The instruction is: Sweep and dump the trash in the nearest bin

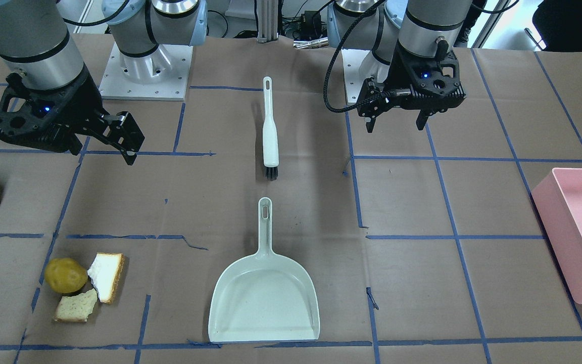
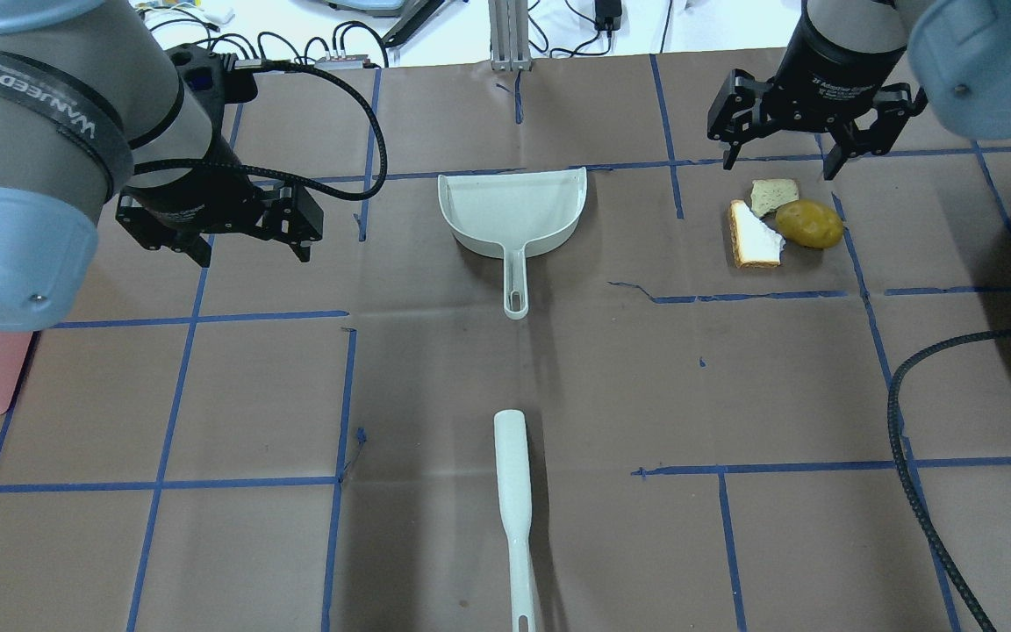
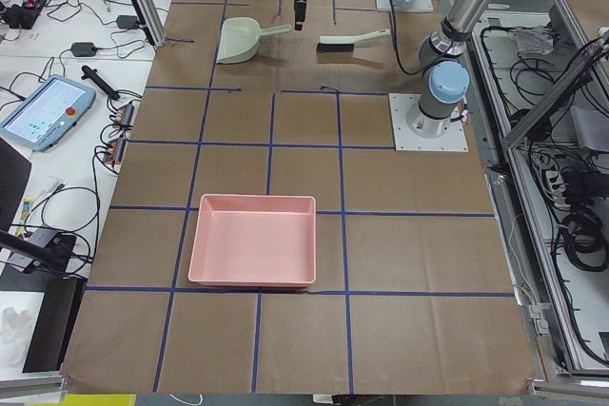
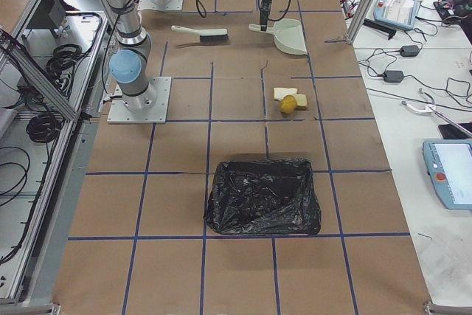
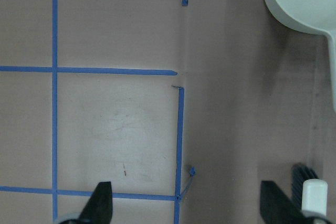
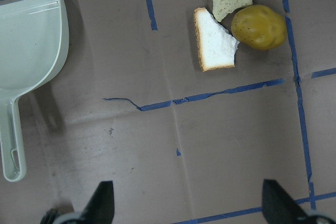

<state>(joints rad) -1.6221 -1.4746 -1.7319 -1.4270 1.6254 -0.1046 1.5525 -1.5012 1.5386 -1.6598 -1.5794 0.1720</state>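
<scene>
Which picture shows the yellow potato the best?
The right wrist view. The potato looks big, sharp and whole there, with nothing in front of it. The front-facing and overhead views show it clearly too, but smaller. The right side view shows a little yellow blob, and the left side view only a far-off speck. The left wrist view misses it.

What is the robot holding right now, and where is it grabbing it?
Nothing. The left end effector and right end effector are both open and empty; the brush and dustpan lie untouched on the table.
</scene>
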